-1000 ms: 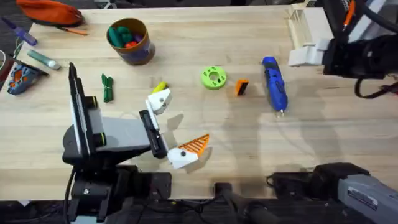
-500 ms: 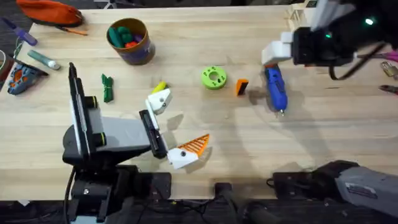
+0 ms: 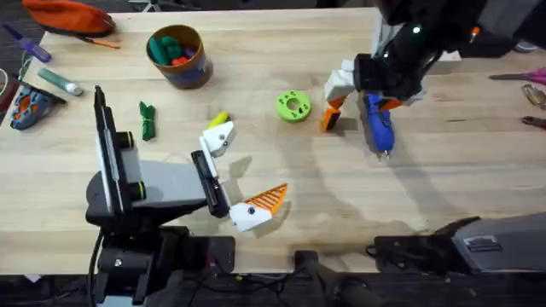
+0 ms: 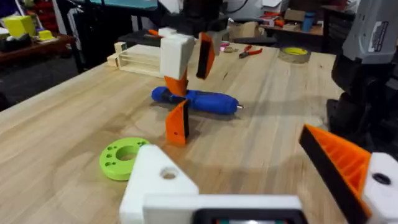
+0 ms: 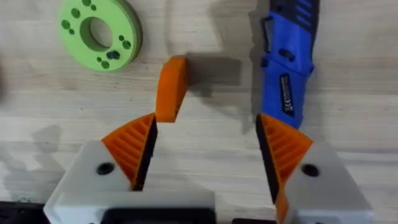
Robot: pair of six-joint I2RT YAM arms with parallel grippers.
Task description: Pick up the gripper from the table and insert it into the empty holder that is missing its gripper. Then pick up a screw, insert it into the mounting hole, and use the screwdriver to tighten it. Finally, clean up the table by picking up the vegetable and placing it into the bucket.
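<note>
The loose gripper (image 3: 330, 120) stands on end on the table (image 3: 426, 196), between the green disc (image 3: 293, 107) and the screwdriver (image 3: 376, 119). It is just beside the disc and apart from the screwdriver. Its long axis rises from the table with a slight tilt, as the left wrist view shows (image 4: 178, 122).

The right gripper (image 5: 205, 155) hovers over this piece with its jaws spread wide and nothing between them. In the right wrist view the piece (image 5: 170, 89) lies just ahead of the jaws and off centre: it sits in line with one finger (image 5: 132, 149), not midway across the gap. The other finger (image 5: 283, 146) overlaps the screwdriver body (image 5: 287, 62).

The judgement for the coming move: the jaws need a small sideways shift toward the green disc (image 5: 99, 33) to centre the piece in the gap. Otherwise a straight descent would likely strike the piece with one finger and touch the screwdriver with the other.

The right arm is the nearer one. The left gripper (image 3: 243, 175) rests well apart from the piece, on the far side of the green disc. It carries one orange finger (image 3: 266, 200) and one bare white holder (image 3: 218, 136), so its jaws grip nothing. The holder (image 4: 161, 180) faces the piece across the table.
</note>
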